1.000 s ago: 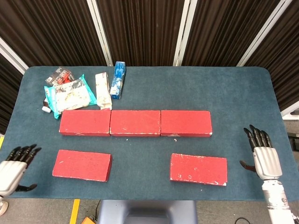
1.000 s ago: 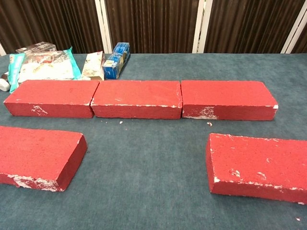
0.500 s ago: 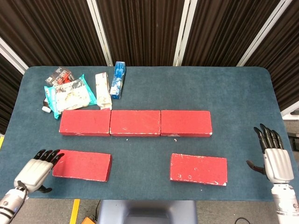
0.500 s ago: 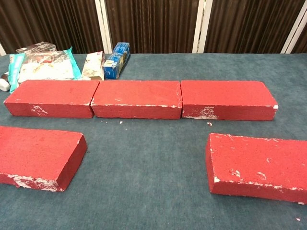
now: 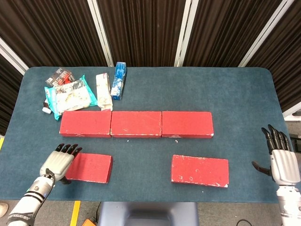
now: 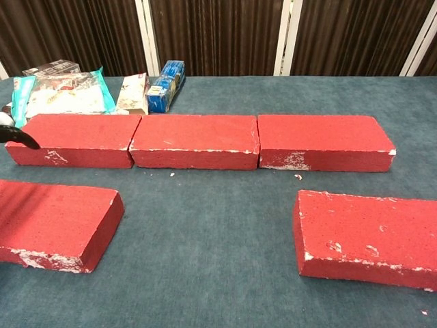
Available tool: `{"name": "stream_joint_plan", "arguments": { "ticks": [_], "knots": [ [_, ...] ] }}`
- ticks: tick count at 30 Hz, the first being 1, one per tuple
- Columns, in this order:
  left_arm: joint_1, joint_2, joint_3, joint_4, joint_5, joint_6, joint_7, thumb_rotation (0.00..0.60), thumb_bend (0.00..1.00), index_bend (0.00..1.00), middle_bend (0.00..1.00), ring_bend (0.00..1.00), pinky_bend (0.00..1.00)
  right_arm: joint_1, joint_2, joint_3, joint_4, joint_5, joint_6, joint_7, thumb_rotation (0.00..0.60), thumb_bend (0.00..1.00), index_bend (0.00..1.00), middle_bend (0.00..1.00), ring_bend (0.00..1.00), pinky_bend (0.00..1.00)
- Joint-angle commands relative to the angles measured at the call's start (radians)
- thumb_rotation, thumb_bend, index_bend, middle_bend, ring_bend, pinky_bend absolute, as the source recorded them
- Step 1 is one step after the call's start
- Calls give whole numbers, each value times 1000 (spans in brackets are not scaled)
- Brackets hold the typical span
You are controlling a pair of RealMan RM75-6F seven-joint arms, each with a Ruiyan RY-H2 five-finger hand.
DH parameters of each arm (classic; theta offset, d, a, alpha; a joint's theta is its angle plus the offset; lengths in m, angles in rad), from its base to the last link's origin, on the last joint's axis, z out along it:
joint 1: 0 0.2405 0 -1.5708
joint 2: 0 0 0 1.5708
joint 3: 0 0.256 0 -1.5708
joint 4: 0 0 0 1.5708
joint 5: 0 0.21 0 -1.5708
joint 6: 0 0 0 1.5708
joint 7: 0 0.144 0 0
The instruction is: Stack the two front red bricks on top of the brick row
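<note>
snack packs: print unreadable | left hand over front-left brick

The light is bright and even, coming from above. Shadows are soft and short. Both pictures are sharp, without glare.

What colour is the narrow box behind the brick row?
Blue, the box shows best in the chest view.

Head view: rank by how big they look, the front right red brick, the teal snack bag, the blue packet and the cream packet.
Largest to smallest:
1. front right red brick
2. teal snack bag
3. blue packet and cream packet: these look alike, so I will not rank them.
</note>
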Motion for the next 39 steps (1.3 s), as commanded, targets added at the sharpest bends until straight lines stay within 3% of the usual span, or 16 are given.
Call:
{"name": "stream_joint_plan", "arguments": {
  "ticks": [1,7,15,39],
  "knots": [
    [-45,-74,14,-16,-45,73,44,600,0,0,0,0,38,1,0,2,-1,6,-5,-5,600,0,0,0,0,0],
    [-87,-167,23,3,-110,139,80,600,0,0,0,0,39,4,1,-3,-7,7,-19,-13,600,0,0,0,0,0],
    [-135,-232,24,56,-202,141,65,600,0,0,0,0,39,4,4,-4,-12,9,-27,-7,600,0,0,0,0,0],
    [-207,-271,63,145,-279,106,8,600,0,0,0,0,44,11,0,-7,-21,27,-54,-35,600,0,0,0,0,0]
  ]
}}
